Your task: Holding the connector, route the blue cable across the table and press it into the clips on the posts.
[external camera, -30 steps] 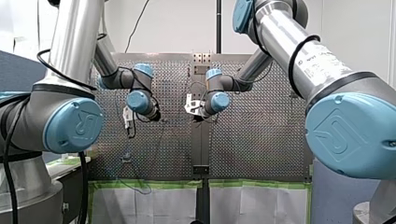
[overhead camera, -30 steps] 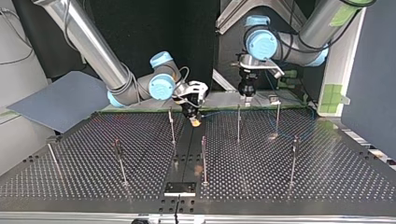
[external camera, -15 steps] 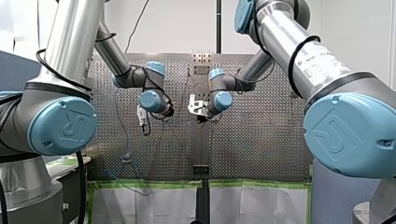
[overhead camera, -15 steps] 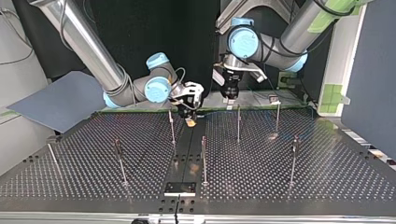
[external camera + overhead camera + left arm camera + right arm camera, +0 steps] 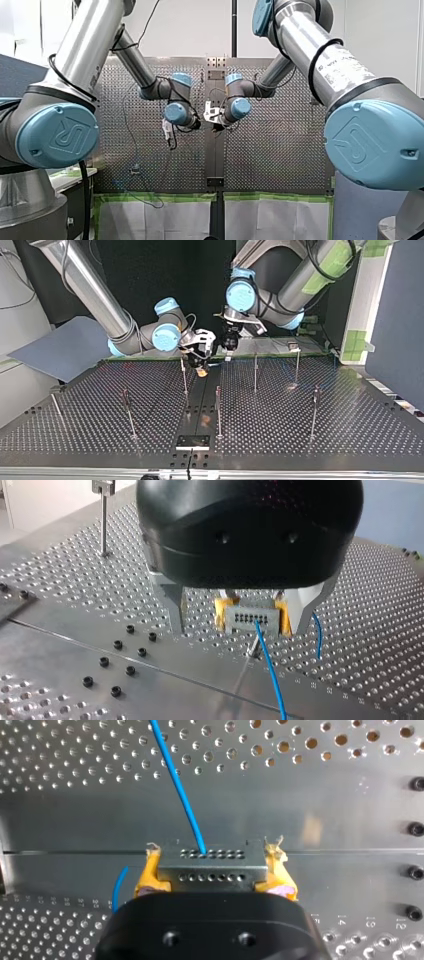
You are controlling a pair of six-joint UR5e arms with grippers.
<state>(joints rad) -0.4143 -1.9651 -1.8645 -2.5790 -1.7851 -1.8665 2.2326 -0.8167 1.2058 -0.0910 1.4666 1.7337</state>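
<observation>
In the right wrist view my right gripper [image 5: 214, 882] is shut on a grey connector [image 5: 210, 865], its yellow pads [image 5: 150, 872] on both ends. The blue cable [image 5: 180, 790] runs from the connector's face out over the perforated plate. In the left wrist view my left gripper [image 5: 239, 627] stands open, with bare metal fingers [image 5: 175, 605]. The connector [image 5: 252, 620] shows between them, a little ahead, and the cable [image 5: 272, 675] hangs down from it. In the top view the two grippers meet at the table's far middle, right gripper [image 5: 201, 360] beside left gripper [image 5: 229, 342].
Several thin posts with clips stand on the plate in the top view, the nearest ones [image 5: 184, 375] [image 5: 255, 371] just in front of the grippers and another [image 5: 218, 410] on the middle strip. A post [image 5: 103, 515] rises beside the left gripper. Black bolts [image 5: 415, 827] dot the strip.
My left arm has swung in toward the table's middle and now stands close to my right gripper. My right gripper has shifted slightly, with the connector in it throughout.
</observation>
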